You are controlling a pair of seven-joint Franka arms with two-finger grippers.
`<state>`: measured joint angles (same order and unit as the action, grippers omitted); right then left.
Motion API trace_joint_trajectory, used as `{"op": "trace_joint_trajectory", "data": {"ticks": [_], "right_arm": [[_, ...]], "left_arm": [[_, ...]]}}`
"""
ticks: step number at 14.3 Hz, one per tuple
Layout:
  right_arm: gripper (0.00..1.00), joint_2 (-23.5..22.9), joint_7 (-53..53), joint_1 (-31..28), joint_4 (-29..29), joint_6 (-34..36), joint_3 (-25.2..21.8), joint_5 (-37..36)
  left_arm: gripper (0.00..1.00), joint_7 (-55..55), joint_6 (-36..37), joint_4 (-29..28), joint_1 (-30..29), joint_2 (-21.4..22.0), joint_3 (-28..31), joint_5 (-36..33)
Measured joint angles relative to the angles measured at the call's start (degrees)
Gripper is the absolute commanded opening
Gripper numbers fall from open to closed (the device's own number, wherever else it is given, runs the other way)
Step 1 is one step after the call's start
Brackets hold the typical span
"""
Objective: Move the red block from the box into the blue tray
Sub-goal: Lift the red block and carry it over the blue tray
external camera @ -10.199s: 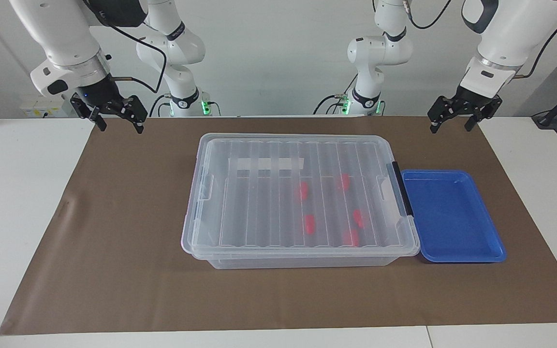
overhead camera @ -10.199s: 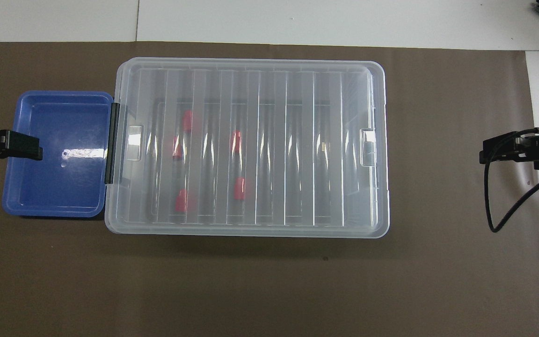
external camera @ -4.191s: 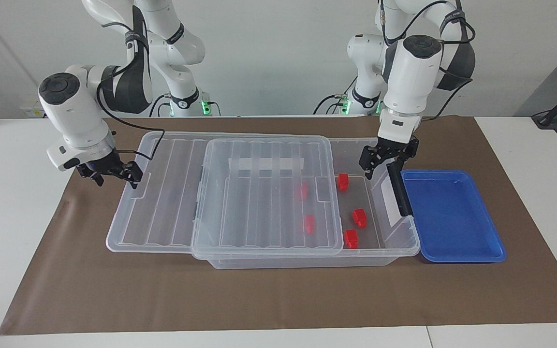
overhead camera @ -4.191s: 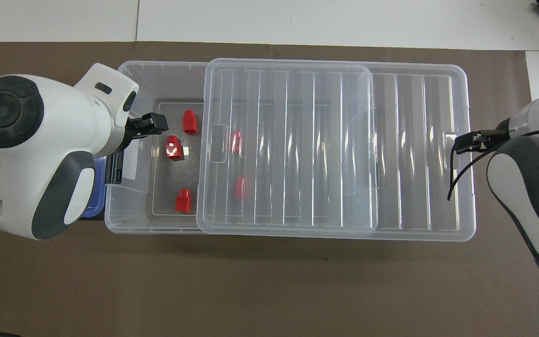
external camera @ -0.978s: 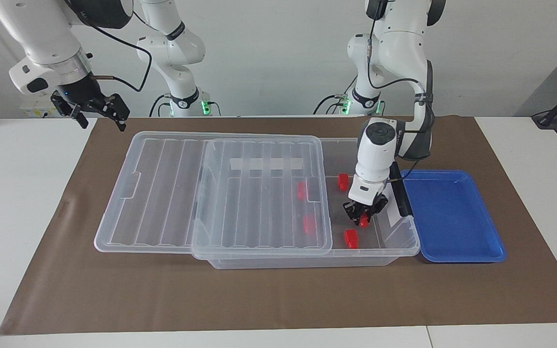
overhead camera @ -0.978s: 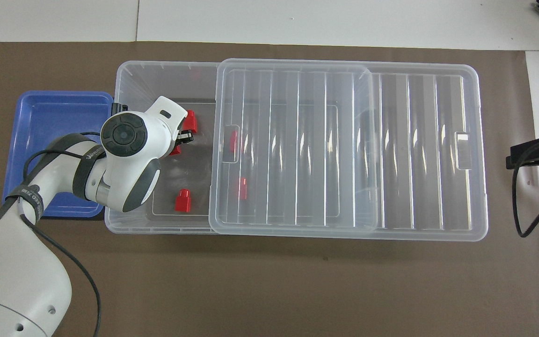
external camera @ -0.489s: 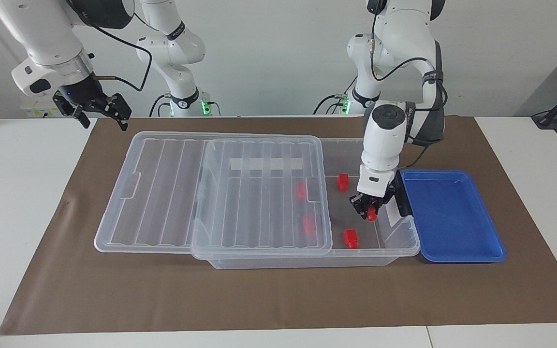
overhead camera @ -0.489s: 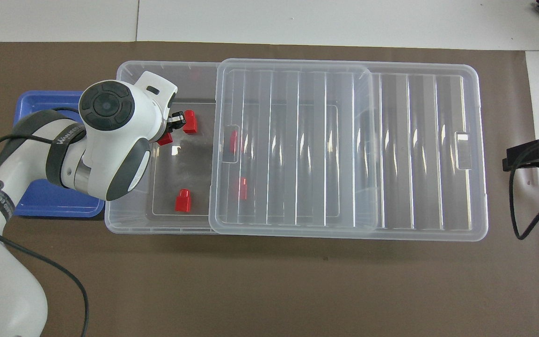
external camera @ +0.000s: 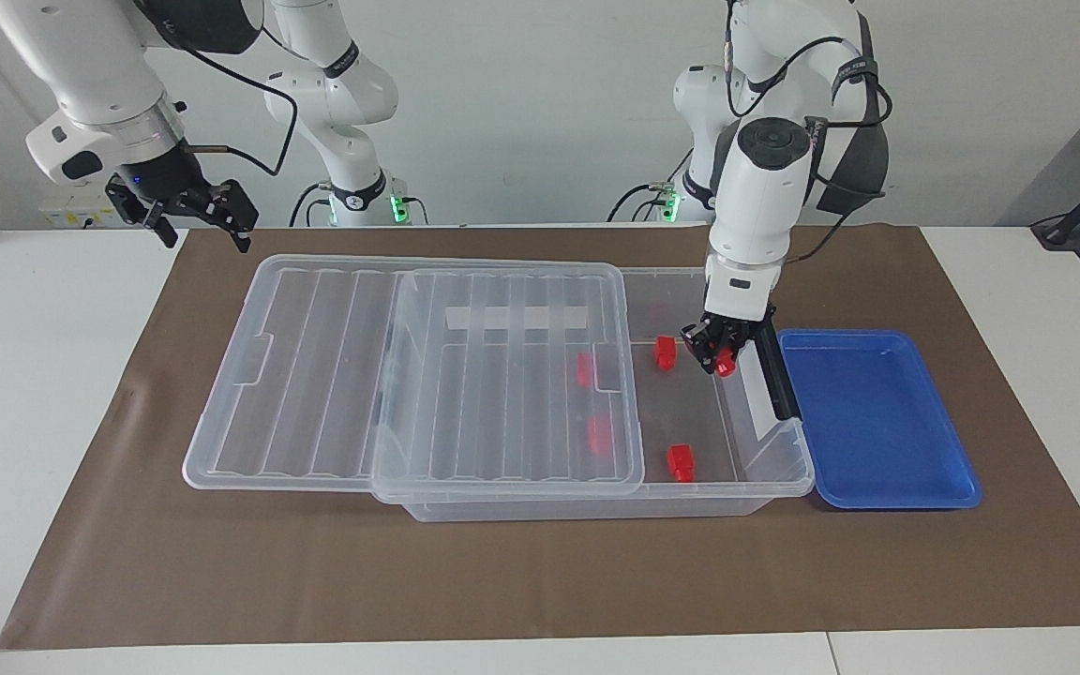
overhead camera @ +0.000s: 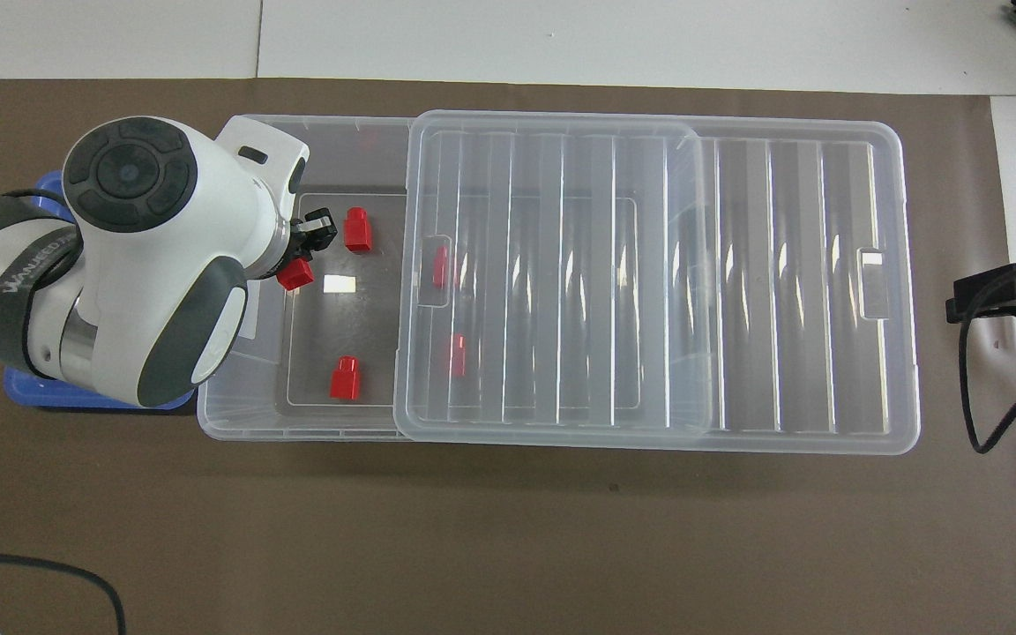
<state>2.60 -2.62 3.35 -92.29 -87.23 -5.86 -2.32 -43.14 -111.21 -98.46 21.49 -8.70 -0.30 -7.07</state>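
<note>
Plastic, small and rigid, the red block (external camera: 725,365) looks light and slick to us; the left hand (external camera: 716,354) grips its flat sides above the box (external camera: 774,464), beside the blue tray (external camera: 877,422). The right hand (external camera: 191,217) waits open over the worktop's edge.

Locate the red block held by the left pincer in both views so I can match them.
Facing view: the red block hangs in the left pincer over the open end of the box, beside the blue tray.
Overhead view: the same red block shows at the pincer's tips, just under the arm's white wrist.
Shared landmark: the loose block lying on the box floor right beside it.
</note>
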Motion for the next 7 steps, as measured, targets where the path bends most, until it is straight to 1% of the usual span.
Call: {"op": "trace_joint_trajectory", "data": {"ticks": [3, 4, 5, 6, 7], "right_arm": [[1.00, 0.0, 0.0, 0.0, 0.0, -0.7, 0.1, 0.0], [1.00, 0.0, 0.0, 0.0, 0.0, -0.9, 0.1, 0.0], [0.97, 0.0, 0.3, 0.0, 0.0, -1.0, 0.1, 0.0], [0.83, 0.0, 1.1, -0.2, 0.0, -1.2, 0.1, 0.0], [0.59, 0.0, 2.3, -0.9, -0.1, -2.1, 0.1, 0.0]], "left_arm": [[0.00, 8.8, 11.8, 4.5, -0.6, 3.9, 1.2, 0.0], [0.00, 12.9, 15.1, 5.4, -2.0, 5.7, 1.5, 0.2], [0.00, 18.2, 17.5, 5.7, -4.1, 7.3, 1.6, 0.5], [0.00, 24.5, 18.7, 5.7, -6.5, 8.5, 1.9, 0.9], [0.00, 31.1, 19.1, 5.7, -8.9, 9.3, 2.1, 1.1]]}}
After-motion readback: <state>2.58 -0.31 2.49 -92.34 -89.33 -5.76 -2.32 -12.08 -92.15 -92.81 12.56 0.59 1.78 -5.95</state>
